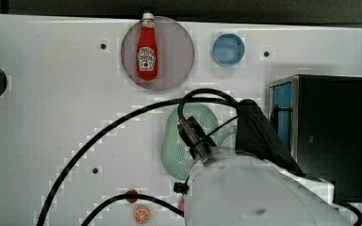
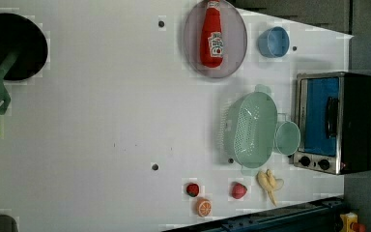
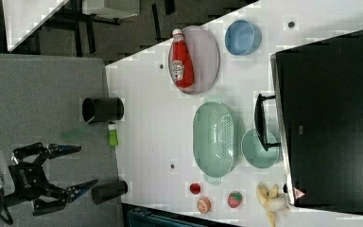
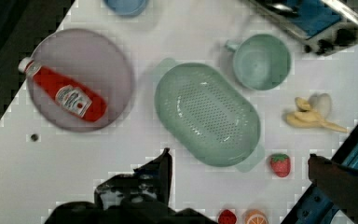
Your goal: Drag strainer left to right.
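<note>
Top view: arm overhangs the strainer, which lies beside the oven.
Left view: strainer touches the mug, below the plate with ketchup.
Right view: gripper off the table, jaws spread wide, empty.
Wrist view: fingers apart, clear of the strainer.

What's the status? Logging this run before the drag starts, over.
Gripper open, holding nothing. Pale mint-green oval plastic strainer flat on white table, untouched. Round teal-green mug touching its side, toaster oven just beyond.
</note>
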Available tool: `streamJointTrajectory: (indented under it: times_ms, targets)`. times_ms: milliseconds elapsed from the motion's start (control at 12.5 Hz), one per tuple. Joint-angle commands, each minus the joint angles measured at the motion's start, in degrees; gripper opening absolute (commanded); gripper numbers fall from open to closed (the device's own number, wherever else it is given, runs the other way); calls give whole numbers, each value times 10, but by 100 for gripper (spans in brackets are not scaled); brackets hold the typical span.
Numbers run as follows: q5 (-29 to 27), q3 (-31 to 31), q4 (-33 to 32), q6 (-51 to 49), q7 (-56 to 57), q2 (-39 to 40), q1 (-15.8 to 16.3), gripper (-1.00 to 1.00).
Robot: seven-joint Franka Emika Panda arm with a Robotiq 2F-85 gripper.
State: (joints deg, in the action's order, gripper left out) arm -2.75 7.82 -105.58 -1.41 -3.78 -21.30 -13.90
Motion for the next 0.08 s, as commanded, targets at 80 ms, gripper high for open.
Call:
streamJointTrajectory:
  times_ms: [80]
  targets:
    - [11, 0, -22, -17, 40, 44, -2, 100]
